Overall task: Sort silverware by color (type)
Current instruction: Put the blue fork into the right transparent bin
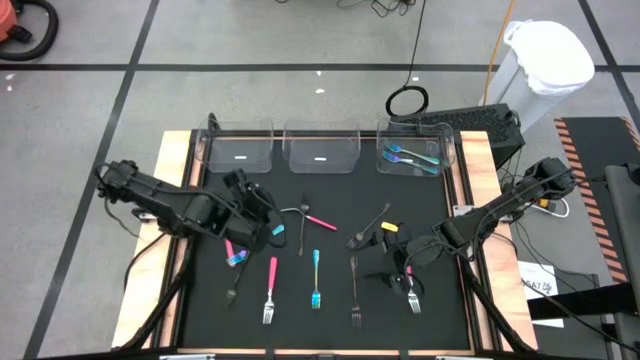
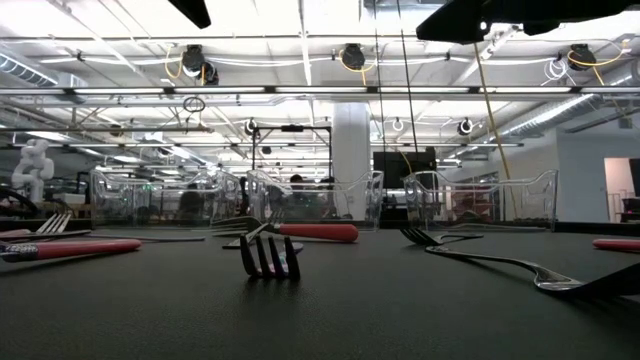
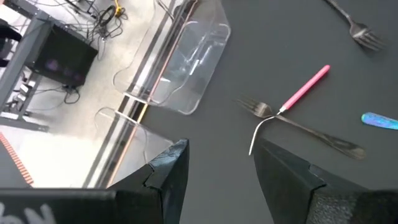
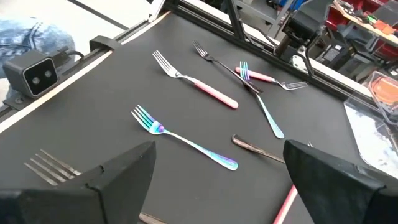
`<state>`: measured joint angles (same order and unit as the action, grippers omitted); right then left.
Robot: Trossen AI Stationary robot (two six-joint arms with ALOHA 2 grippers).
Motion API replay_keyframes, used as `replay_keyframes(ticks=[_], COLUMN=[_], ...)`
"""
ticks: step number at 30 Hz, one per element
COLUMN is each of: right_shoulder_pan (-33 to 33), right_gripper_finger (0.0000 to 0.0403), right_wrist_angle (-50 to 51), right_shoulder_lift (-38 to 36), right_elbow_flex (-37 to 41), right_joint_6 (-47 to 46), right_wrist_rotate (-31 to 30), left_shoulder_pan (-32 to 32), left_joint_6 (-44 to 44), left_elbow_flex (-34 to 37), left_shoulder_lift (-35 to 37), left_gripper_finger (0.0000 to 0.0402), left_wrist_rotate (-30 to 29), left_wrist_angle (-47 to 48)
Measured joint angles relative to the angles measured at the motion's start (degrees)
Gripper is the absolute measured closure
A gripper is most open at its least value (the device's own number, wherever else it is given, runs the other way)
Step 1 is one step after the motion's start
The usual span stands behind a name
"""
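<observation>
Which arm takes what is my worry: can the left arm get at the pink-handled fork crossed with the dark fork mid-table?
Probably yes. The left gripper hovers open beside the pink-handled fork; nothing blocks the way, but the dark fork crosses it, so a clean pick looks awkward.

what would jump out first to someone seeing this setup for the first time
Probably the scatter of forks on the black mat, among them a pink-handled fork and a teal fork lying side by side near the front edge. Next, the three clear bins along the far edge, where only the right bin holds teal pieces. The left gripper and right gripper hang over the mat, jaws open.
</observation>
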<state>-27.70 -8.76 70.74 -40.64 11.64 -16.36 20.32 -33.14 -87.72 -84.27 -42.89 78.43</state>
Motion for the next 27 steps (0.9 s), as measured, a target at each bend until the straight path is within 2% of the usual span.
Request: replay_keyframes(ticks=[5,8,18,22,27], right_shoulder_pan=[0.0,0.0,0.0,0.0,0.0], right_gripper_finger=[0.0055,0.0055,0.0055,0.0055,0.0055], right_wrist_angle=[0.3,0.4,0.7,0.6,0.6], right_shoulder_lift=[0.0,0.0,0.0,0.0,0.0], right_elbow_flex=[0.0,0.0,0.0,0.0,0.0], right_joint_6=[-0.4,-0.4,-2.4,-2.4,-3.1], right_wrist_rotate=[0.0,0.0,0.0,0.0,0.0], left_shoulder_pan=[-0.5,-0.4,-1.5,-2.0,-2.0], left_joint_6=[0.7,1.5,4.8,2.0,-2.9], left_elbow_flex=[0.0,2.4,23.6,30.4,36.5], left_shoulder_lift=[0.0,0.2,4.2,4.8,4.8], left_gripper_finger=[0.022,0.022,0.022,0.022,0.022], left_wrist_rotate=[0.0,0.3,7.2,12.1,16.7], left_wrist_angle=[-0.6,-3.5,-22.9,-30.7,-33.6])
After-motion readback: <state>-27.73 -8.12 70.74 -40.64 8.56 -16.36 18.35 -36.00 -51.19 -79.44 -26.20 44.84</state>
